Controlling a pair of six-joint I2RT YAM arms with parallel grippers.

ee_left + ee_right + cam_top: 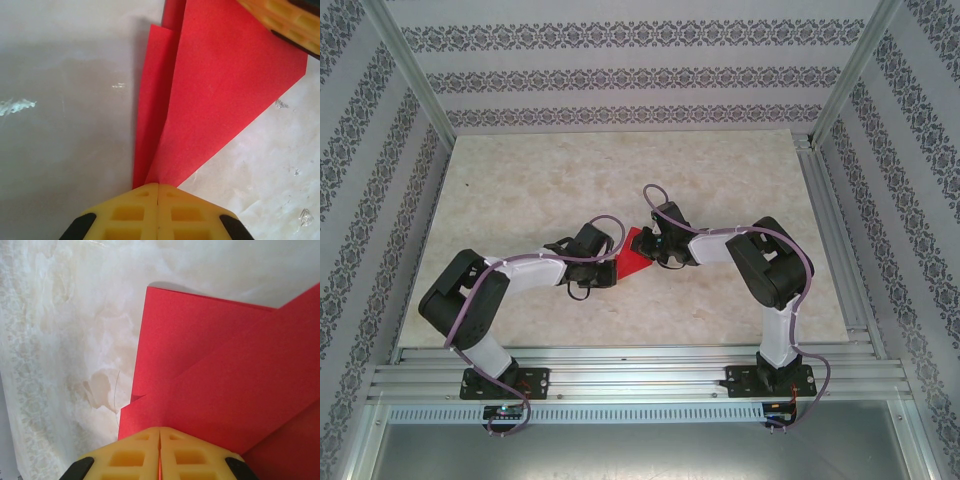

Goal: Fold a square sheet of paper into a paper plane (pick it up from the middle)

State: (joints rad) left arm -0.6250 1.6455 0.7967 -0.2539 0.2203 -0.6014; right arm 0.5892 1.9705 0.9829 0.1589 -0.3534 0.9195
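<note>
Currently: paper [633,258], part-folded, is held near the middle of the table [520,180]. Left gripper [158,187] is pinched on its pointed end, right gripper [159,431] on the opposite layers. Layers are best kept aligned, tension even, before creasing.

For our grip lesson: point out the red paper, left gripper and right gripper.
red paper [635,256], top view, middle of visible face
left gripper [158,186], left wrist view, fingertip seam
right gripper [160,430], right wrist view, fingertip seam
</note>
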